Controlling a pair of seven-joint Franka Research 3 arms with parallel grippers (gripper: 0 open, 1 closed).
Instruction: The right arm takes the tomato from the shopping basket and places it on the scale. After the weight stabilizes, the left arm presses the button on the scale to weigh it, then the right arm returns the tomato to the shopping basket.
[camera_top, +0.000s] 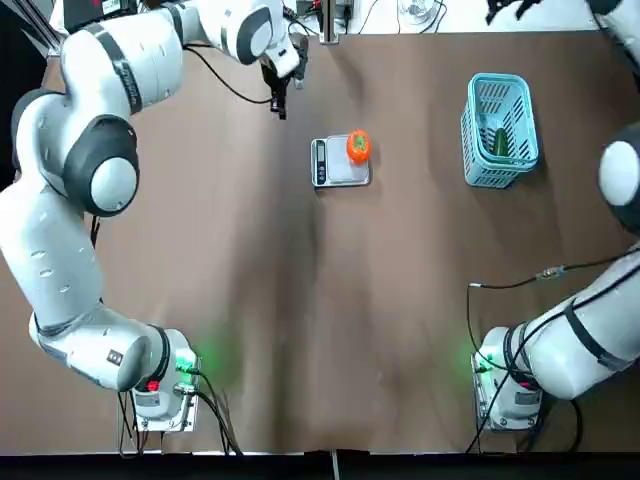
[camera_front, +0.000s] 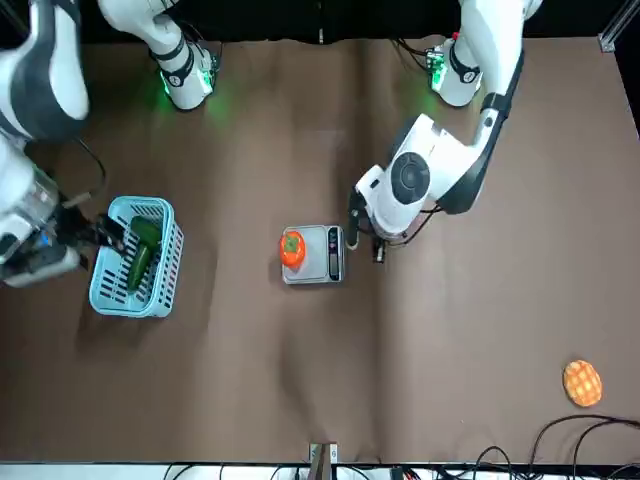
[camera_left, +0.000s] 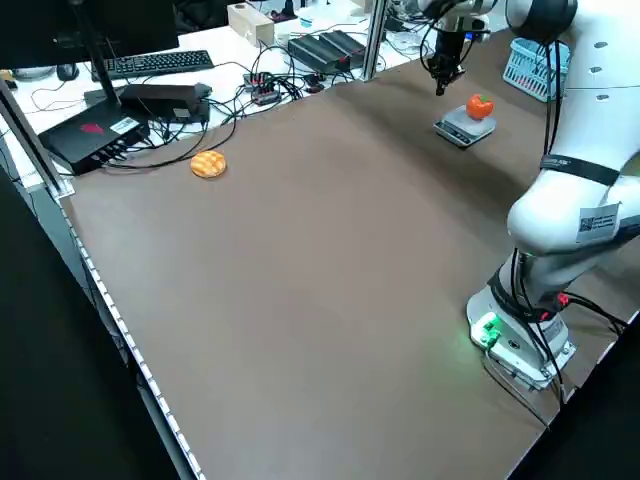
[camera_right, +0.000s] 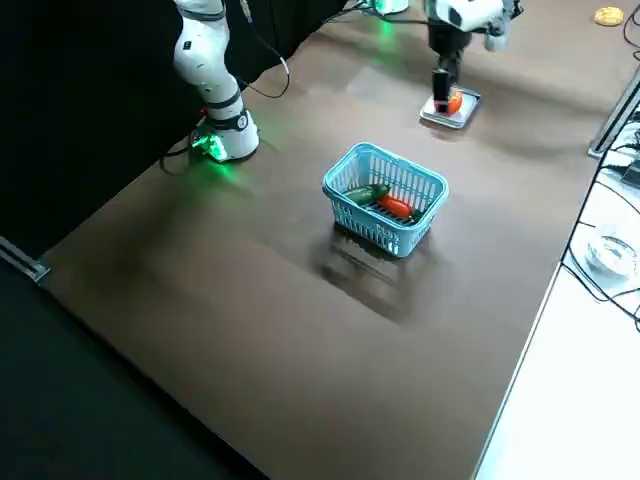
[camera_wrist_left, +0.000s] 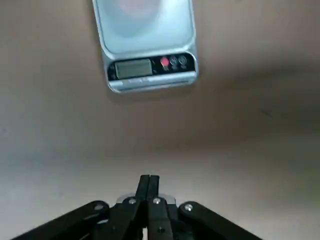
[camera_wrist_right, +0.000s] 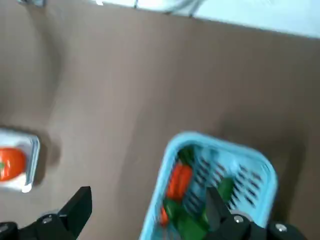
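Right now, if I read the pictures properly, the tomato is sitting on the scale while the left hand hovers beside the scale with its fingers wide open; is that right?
Not quite: the left hand has its fingers shut, pressed together, as the left wrist view shows. The rest holds: the tomato sits on the scale, and the left hand hovers beside the scale's button strip.
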